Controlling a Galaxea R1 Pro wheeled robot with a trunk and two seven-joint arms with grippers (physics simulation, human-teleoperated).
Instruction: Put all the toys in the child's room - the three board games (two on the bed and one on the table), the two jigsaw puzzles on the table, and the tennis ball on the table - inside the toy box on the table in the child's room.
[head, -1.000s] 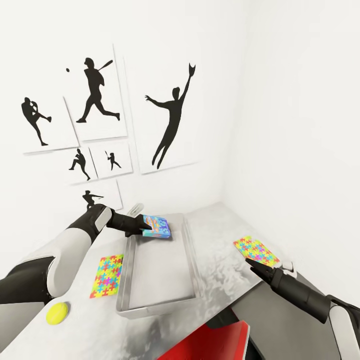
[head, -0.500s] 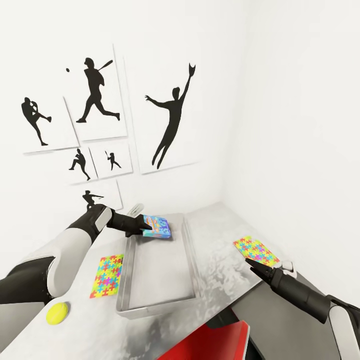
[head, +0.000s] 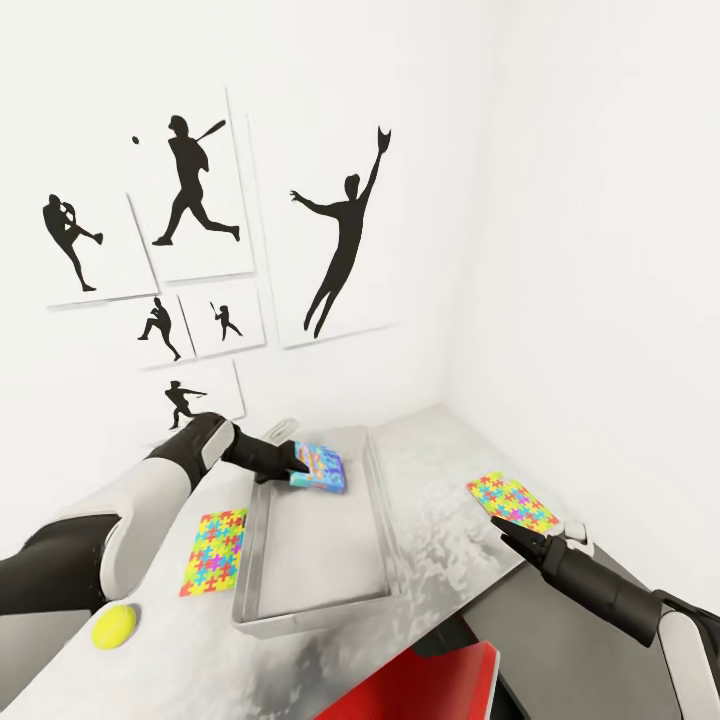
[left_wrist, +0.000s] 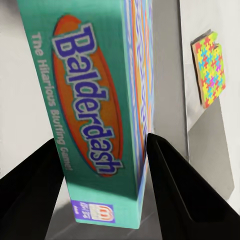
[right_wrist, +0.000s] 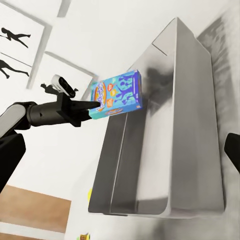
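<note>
Lowered and tilted since a second ago, the blue board game (head: 320, 467) hangs over the toy box (head: 312, 600), clamped in the left gripper's (head: 292, 462) fingers (left_wrist: 170, 195); right fingers' state unclear.

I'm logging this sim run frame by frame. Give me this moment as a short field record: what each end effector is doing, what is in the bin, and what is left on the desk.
left end effector: shut on blue printed board game box, held over far end of bin
right end effector: near edge of one puzzle, jaw state unclear
light grey shallow toy bin: nothing lying inside
speckled pale desk top: two multicolour square jigsaw puzzles, one either side of bin; yellow tennis ball near front left edge
</note>
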